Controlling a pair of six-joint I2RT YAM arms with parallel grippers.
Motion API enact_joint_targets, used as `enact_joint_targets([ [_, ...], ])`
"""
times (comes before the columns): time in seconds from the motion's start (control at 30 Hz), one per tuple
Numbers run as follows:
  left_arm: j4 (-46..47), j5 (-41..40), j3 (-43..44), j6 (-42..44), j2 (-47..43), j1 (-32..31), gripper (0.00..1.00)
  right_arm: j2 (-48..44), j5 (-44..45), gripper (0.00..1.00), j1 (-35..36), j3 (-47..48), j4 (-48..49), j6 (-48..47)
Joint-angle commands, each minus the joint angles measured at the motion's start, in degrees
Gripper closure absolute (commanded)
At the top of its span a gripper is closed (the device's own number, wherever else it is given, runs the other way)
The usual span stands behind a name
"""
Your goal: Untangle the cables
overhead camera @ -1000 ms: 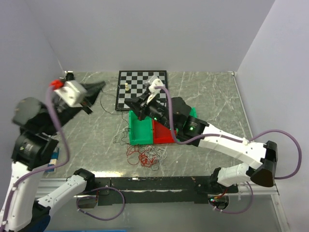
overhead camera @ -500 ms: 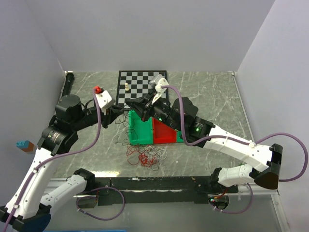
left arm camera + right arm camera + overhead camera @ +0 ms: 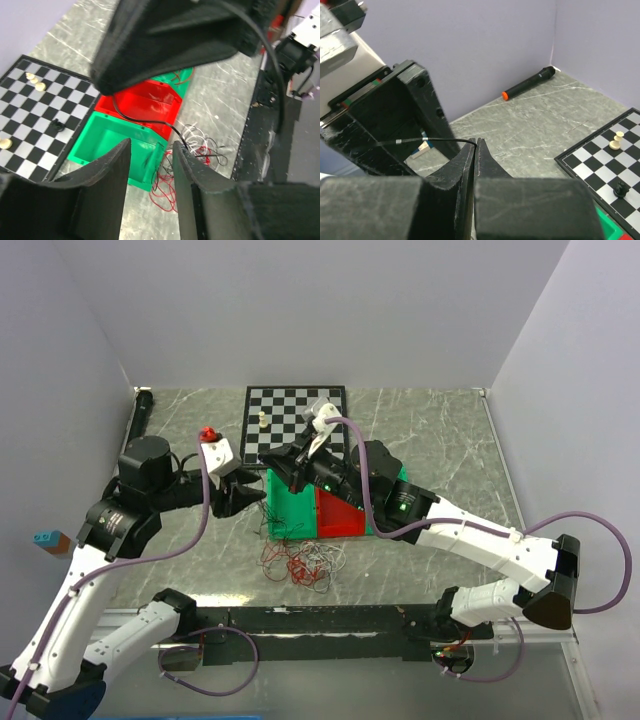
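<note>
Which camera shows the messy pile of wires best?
The top external view: the pile of wires lies in the open, nothing covering it. The left wrist view shows it closer, but partly behind its own fingers. The right wrist view shows only one black wire pinched in the right end effector.

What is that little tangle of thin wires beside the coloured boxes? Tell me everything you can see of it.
The cables are hair-thin, limp wires, red, white and black, curled in loose loops into one small heap. It lies on the grey marbled table, at the near side of the green box and red box. One black strand rises from the heap, pinched in the right gripper, whose fingers are shut.
</note>
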Motion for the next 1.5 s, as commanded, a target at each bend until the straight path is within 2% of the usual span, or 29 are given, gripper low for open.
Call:
enact_joint_targets([
  [0.0, -2.1, 2.8, 2.3, 2.8, -0.3, 0.0, 0.60, -0.7, -0.3, 1.00, -0.5, 2.2, 0.5, -0.7],
  [0.1, 2.0, -4.1, 1.6, 0.8, -1.1, 0.0, 0.78, -1.8, 0.3, 1.00, -1.1, 0.9, 0.4, -1.0],
  [0.13, 4.1, -7.1, 0.9, -0.4, -1.6, 0.1, 0.82, -2.0, 0.3, 1.00, -1.2, 0.5, 0.4, -0.9],
  [0.33, 5.1, -6.1, 0.6, -1.6, -1.7, 0.0, 0.80, -2.1, 0.2, 1.00, -1.4, 0.5, 0.2, -0.8],
  [0.47, 5.7, -10.4, 0.3, -1.1, -1.8, 0.0, 0.80, -2.4, 0.5, 1.00, -1.7, 0.5, -0.1, -1.0],
  [0.53, 7.5, -13.9, -0.5, -0.6, -2.3, 0.1, 0.83, -2.7, 0.5, 1.00, -1.9, 0.4, -0.2, -1.1],
  [0.63, 10.8, -26.1, -1.3, -1.5, -2.1, 0.1, 0.93, -3.0, 0.6, 1.00, -2.6, 0.3, -0.8, -1.2],
  [0.7, 12.4, -33.1, -1.2, -2.3, -1.8, 0.1, 0.91, -3.1, 0.3, 1.00, -2.8, 0.2, -0.9, -1.1],
  [0.77, 12.5, -32.2, -1.2, -1.4, -2.7, 0.1, 0.86, -3.2, 0.3, 1.00, -3.1, 0.4, -1.0, -1.0],
  [0.83, 12.2, -26.2, -1.4, -0.7, -4.5, 0.1, 0.71, -2.9, 0.2, 1.00, -3.3, 0.8, -1.3, -1.0],
  [0.93, 11.6, -17.9, -1.9, 0.6, -7.0, 0.1, 0.25, -2.2, 0.5, 1.00, -3.4, 1.9, -2.3, -1.5],
  [1.03, 6.0, -12.8, -0.1, 3.6, -6.9, 0.1, 0.06, -1.5, 1.3, 1.00, -4.1, 3.1, -3.8, -2.0],
  [1.13, 5.0, -14.3, 0.9, 4.3, -6.6, 0.2, 0.01, -1.2, 1.6, 1.00, -4.8, 3.6, -4.9, -2.4],
  [1.33, 11.5, -24.5, -1.3, 4.2, -9.3, 0.1, 0.03, -0.8, 1.9, 1.00, -6.7, 4.0, -6.5, -3.0],
  [1.4, 8.8, -20.5, -0.4, 5.6, -9.5, 0.1, 0.04, -0.5, 1.9, 1.00, -7.0, 4.2, -6.8, -3.0],
  [1.47, 3.3, -12.8, 1.1, 6.9, -8.9, 0.1, 0.03, 0.0, 1.8, 1.00, -7.0, 4.8, -7.1, -3.0],
])
